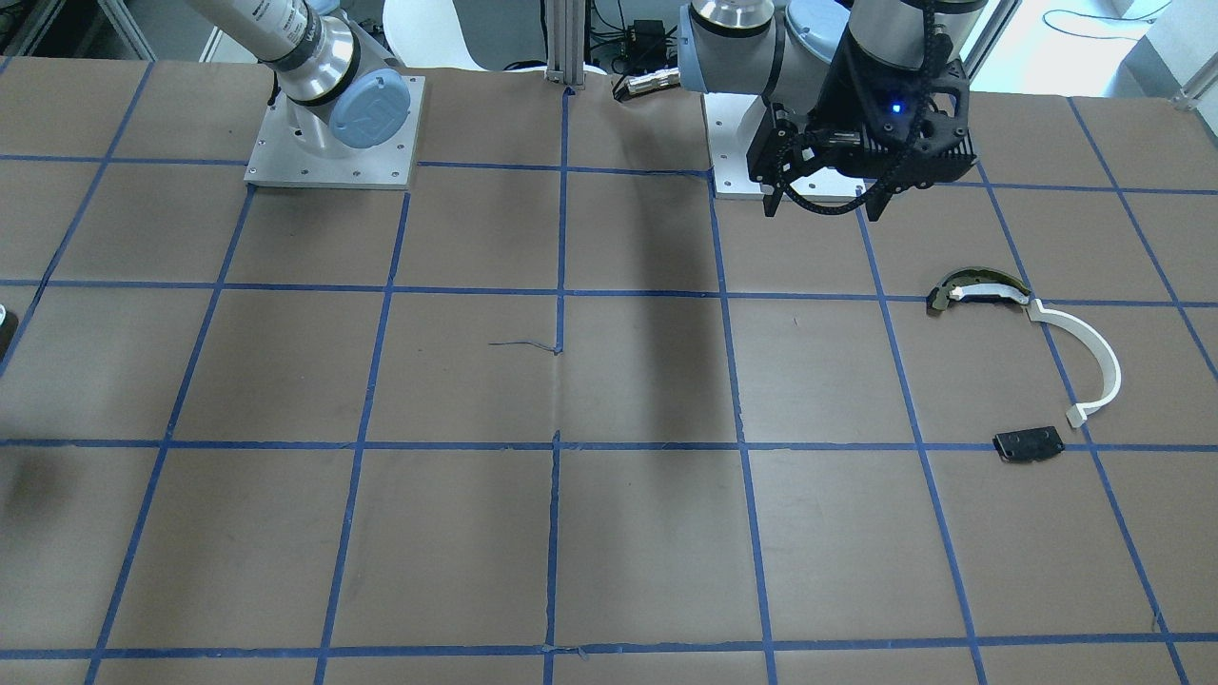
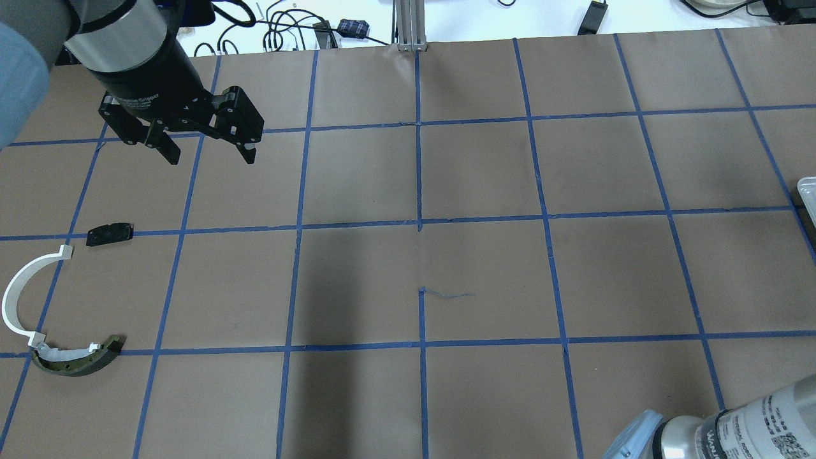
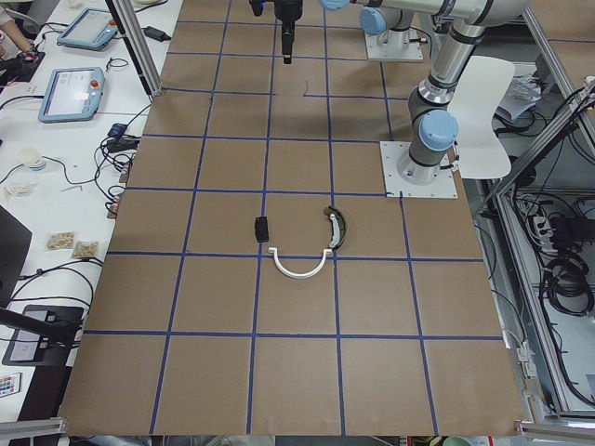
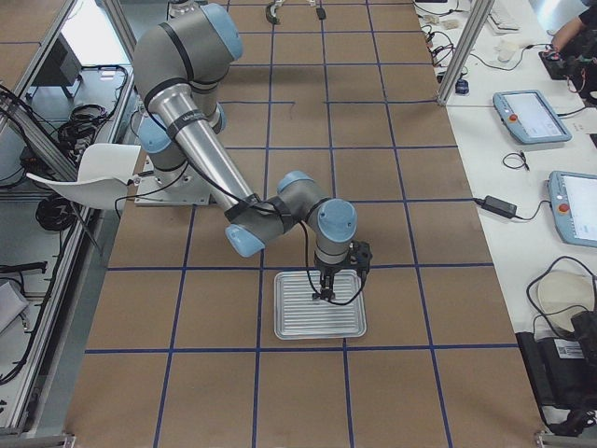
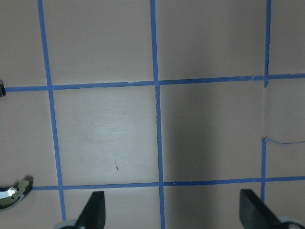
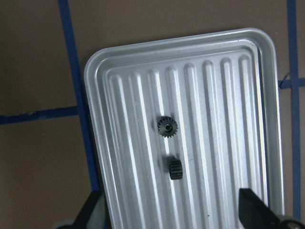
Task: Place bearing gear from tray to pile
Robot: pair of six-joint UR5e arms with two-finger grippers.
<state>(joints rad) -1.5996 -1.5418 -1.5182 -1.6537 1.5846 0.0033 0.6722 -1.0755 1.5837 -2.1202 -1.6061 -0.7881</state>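
Observation:
The bearing gear, a small dark toothed wheel, lies in the ribbed metal tray, with a small dark ridged part just below it. My right gripper is open and empty, pointing down over the tray, the gear just ahead of its fingers. The pile lies at my far left: a white arc strip, a dark curved piece with beige top and a black plate. My left gripper is open and empty, held high to the right of the pile.
Brown paper with a blue tape grid covers the table. Only the tray's edge shows at the overhead view's right side. The arm bases stand at the robot's side of the table. Operators' desks with tablets flank the far edge.

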